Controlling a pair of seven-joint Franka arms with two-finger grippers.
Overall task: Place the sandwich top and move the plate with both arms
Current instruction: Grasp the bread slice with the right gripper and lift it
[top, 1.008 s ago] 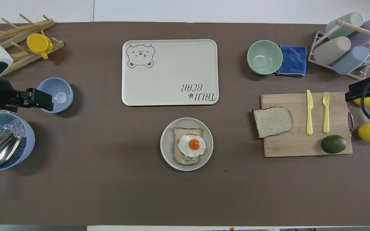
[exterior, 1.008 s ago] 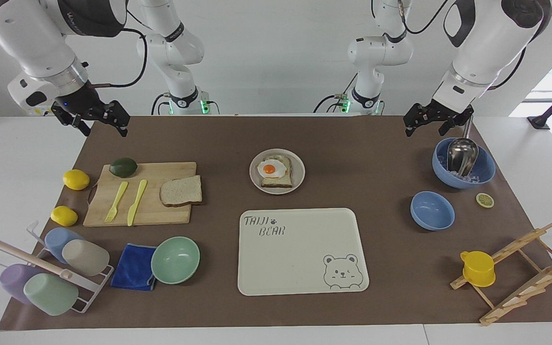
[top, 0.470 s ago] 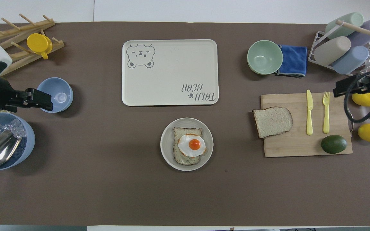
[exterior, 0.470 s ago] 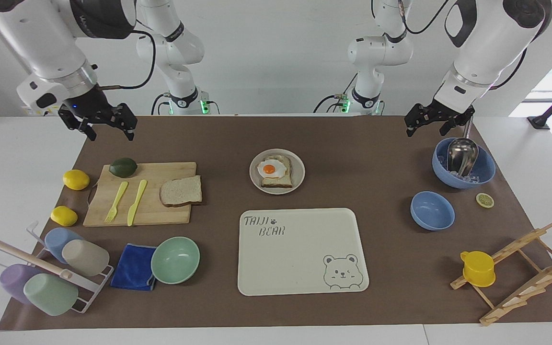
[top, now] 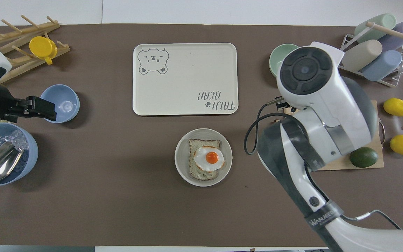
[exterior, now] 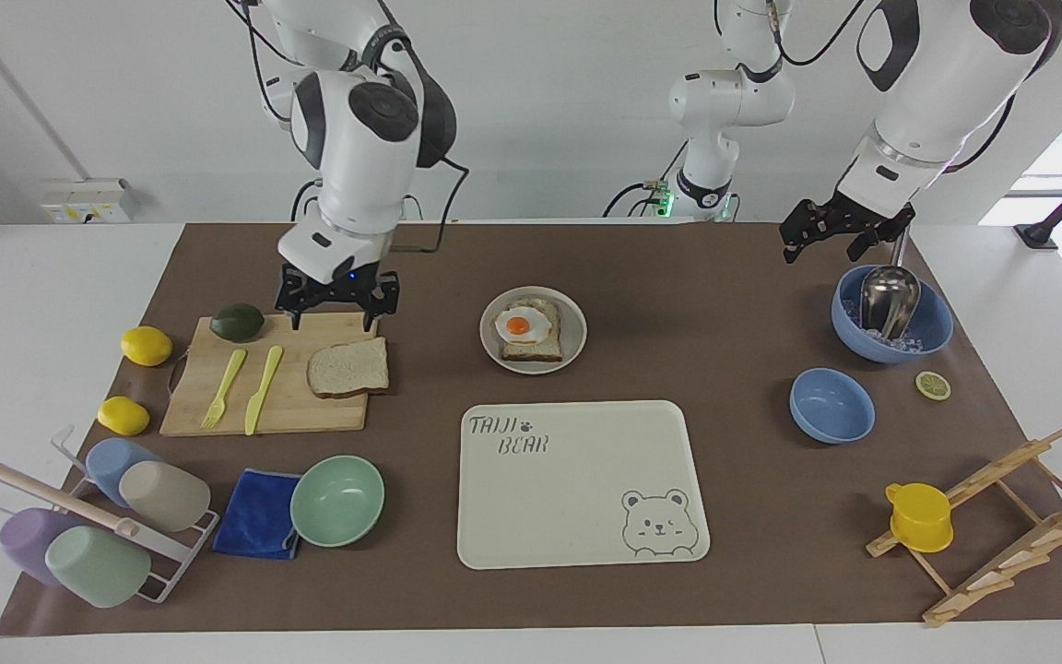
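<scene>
The sandwich top (exterior: 348,367), a pale bread slice with a brown crust, lies on the wooden cutting board (exterior: 218,406). My right gripper (exterior: 336,312) hangs open over the board's robot-side edge, well clear of the slice and touching nothing. In the overhead view the right arm hides both the slice and this gripper. The round beige plate (exterior: 577,323) (top: 182,161) sits mid-table with a toast slice and fried egg (exterior: 522,327) on it. My left gripper (exterior: 821,247) (top: 47,109) waits open and empty in the air beside the ice bowl (exterior: 932,337).
On the board lie an avocado (exterior: 237,321), a yellow fork and a knife. Two lemons sit beside it. The bear-printed tray (exterior: 577,480) lies farther from the robots than the plate. A mint bowl (exterior: 337,500), blue cloth, cup rack, small blue bowl (exterior: 831,406) and wooden rack stand around.
My right arm has swung in from the table's end to over the cutting board, above the bread slice. The left gripper has hardly moved. Both stay open.
</scene>
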